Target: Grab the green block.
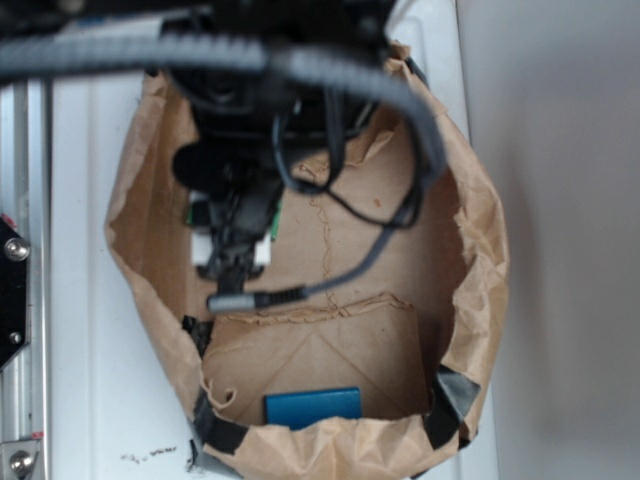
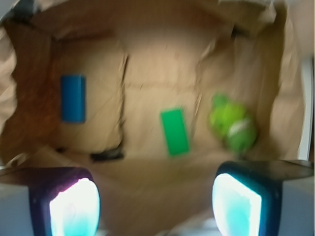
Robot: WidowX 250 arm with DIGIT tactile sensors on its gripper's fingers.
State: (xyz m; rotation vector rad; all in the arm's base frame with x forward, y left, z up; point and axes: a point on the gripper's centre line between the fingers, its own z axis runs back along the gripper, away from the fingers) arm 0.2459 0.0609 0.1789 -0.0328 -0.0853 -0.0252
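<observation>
1. The pincer [image 2: 155, 206] hangs above the floor of the paper bag with its two fingers [image 2: 74, 206] spread wide; nothing sits between them, and the gap shows only bare brown paper.
2. The green block [image 2: 174, 132] lies flat on the bag's floor, roughly mid-floor in the wrist view, ahead of the opening between the fingers and clear of both. In the exterior view the arm hides nearly all of it; only a green sliver [image 1: 276, 215] peeks out beside the wrist, towards the bag's left wall.
3. Progress, as I judge it: the arm is over the bag and loosely lined up, but the block is untouched. Descent, closing and lifting all remain.
4. The block is a thin, matte green slab with straight edges, lying slightly askew to the fingers. Being so low, it likely offers only its narrow sides to grip.
5. The plush toy [image 2: 234, 125] is fuzzy yellow-green and lumpy with a pale band, resting just beside the block on the side nearer the bag's back wall, apart from it.
6. The blue block [image 2: 73, 98] is a smooth rectangular slab well apart from the green one, near the opposite wall.
7. The paper bag [image 1: 480, 250] is creased brown kraft, its rim rolled down and patched with dark tape [image 1: 445, 405] at the corners.
</observation>
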